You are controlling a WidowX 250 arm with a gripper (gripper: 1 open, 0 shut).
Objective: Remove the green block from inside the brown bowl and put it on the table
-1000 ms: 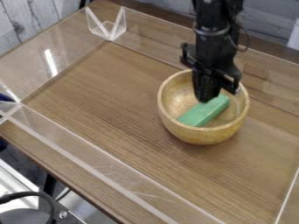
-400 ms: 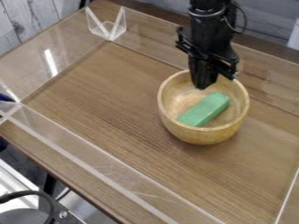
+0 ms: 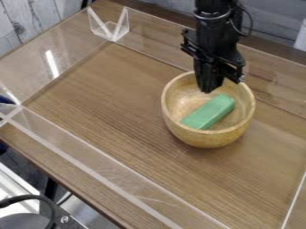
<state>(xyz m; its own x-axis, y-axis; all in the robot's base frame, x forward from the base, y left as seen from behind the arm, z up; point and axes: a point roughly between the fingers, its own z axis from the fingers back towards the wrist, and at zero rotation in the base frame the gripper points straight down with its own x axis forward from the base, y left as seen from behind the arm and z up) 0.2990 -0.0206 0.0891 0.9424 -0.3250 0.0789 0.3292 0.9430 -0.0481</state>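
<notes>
Over the far side of a round wooden bowl [image 3: 177,133], a black robot arm [image 3: 216,29] angles its pincer [image 3: 213,88] downward, its tips closed together with nothing visibly held between them. The green block [image 3: 208,114] lies inside the bowl, tilted against the curved interior, while the bowl itself rests on the brown worktop [image 3: 114,112]. The pincer appears beside the block's upper end, on the side away from the camera, though whether it touches the bowl's inner wall cannot be told from this angle.

Retrieval looks to be at its start, with the block still to be gripped. The closed tips pose the first hazard: lowered as they are, they would push the block instead of straddling it, wedging it deeper against the wall. Opening them too late or too near the rim could knock the bowl and slide it across the worktop. The block's slant presents another risk, since a grip taken off its centre could let the smooth faces twist or slip free during the lift. A shallow rise could catch the block on the rim, dropping it back inside or tipping the bowl. Released from too high above the wood, the bar could bounce or roll onto another face.
</notes>
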